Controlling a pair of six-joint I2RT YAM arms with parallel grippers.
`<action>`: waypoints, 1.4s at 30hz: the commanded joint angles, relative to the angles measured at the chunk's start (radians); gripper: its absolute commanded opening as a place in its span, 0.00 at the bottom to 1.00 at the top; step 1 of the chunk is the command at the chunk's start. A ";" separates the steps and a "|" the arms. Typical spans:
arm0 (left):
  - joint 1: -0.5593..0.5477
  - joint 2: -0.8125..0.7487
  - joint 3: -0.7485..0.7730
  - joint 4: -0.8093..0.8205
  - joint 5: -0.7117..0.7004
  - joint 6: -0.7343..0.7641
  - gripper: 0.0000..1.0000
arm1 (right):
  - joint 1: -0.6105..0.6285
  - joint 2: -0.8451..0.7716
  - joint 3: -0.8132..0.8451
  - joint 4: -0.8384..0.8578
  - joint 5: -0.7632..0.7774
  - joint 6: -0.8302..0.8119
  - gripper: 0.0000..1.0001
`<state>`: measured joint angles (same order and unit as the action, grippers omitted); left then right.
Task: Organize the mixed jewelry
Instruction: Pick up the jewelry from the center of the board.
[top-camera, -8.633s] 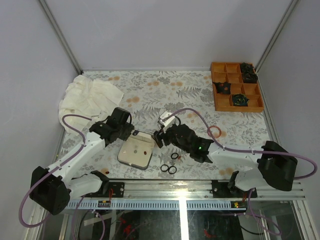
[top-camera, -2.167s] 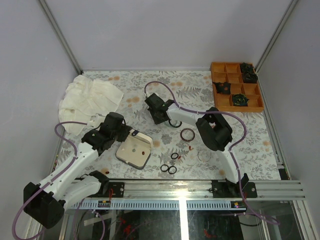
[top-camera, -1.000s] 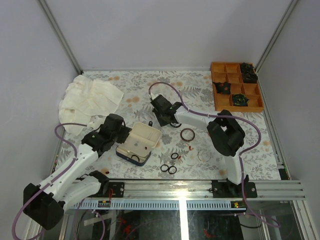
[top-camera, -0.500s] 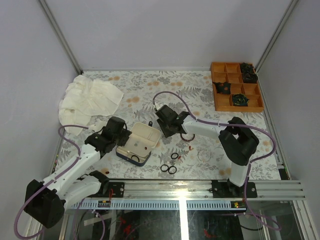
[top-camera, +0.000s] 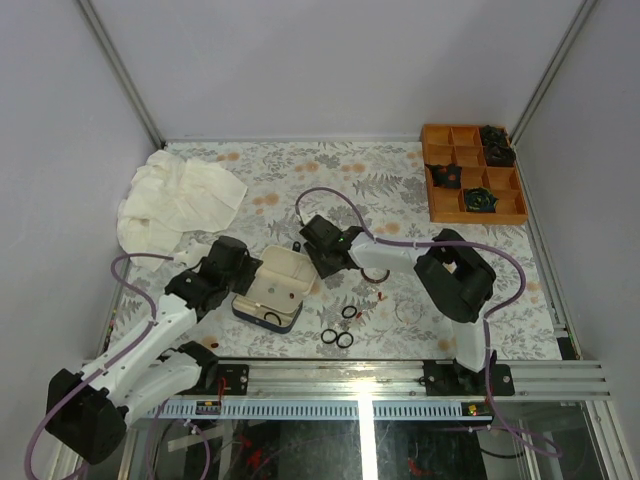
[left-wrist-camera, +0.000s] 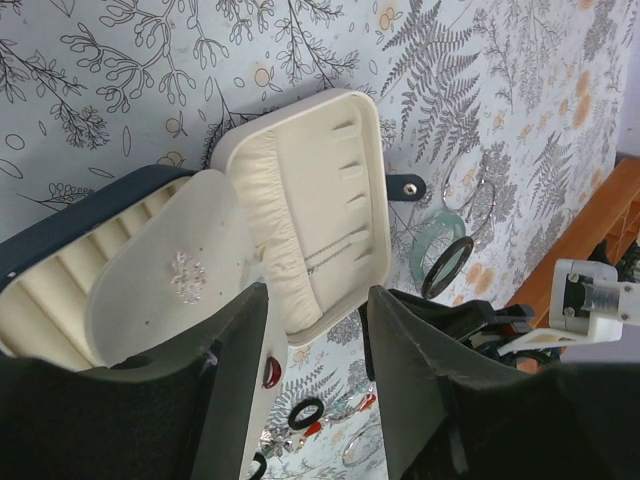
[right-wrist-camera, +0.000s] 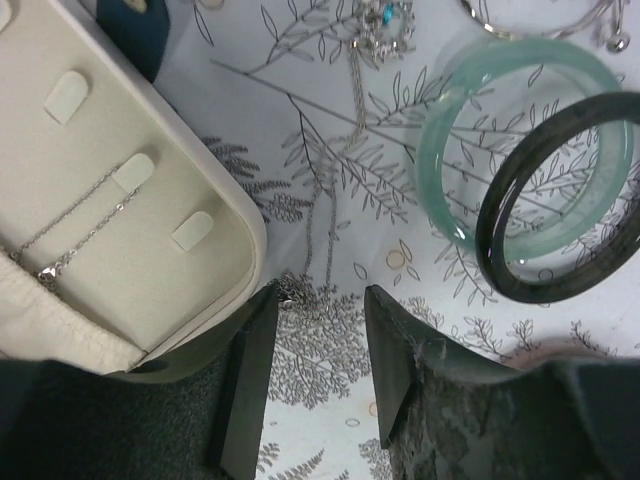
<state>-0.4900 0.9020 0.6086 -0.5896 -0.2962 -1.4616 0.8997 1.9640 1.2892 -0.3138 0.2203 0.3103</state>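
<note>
The hinged case (top-camera: 285, 272) lies open, cream lining up, with a black ring (top-camera: 270, 318) in its base. Three black rings (top-camera: 349, 312) lie on the table in front of it, with tiny red bits (top-camera: 380, 296) and a clear hoop (top-camera: 408, 311) nearby. My left gripper (top-camera: 236, 263) is open at the case's left edge; in its wrist view the fingers (left-wrist-camera: 232, 400) frame a black ring (left-wrist-camera: 305, 412) and red bits (left-wrist-camera: 365, 402). My right gripper (top-camera: 318, 246) is open beside the lid (right-wrist-camera: 110, 230), low over a silver chain (right-wrist-camera: 335, 210).
A green bangle (right-wrist-camera: 520, 160) and a dark bangle (right-wrist-camera: 560, 205) lie overlapped just right of the chain. An orange compartment tray (top-camera: 470, 185) stands at the back right. A white cloth (top-camera: 180, 200) is bunched at the back left.
The case still stands open. My right gripper has come down by the lid's right edge. My left gripper has stayed at the case.
</note>
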 joint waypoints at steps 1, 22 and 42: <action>0.005 -0.022 -0.008 0.031 -0.034 0.007 0.45 | 0.011 0.055 0.040 0.015 0.032 0.014 0.46; 0.005 -0.065 -0.036 0.044 -0.021 0.009 0.44 | 0.015 -0.052 -0.097 0.006 0.146 0.004 0.00; 0.005 -0.082 -0.047 0.014 -0.057 0.006 0.44 | 0.015 -0.337 -0.160 0.032 0.170 -0.032 0.00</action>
<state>-0.4900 0.8402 0.5808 -0.5892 -0.3115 -1.4612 0.9154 1.7206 1.1206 -0.3027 0.3584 0.2977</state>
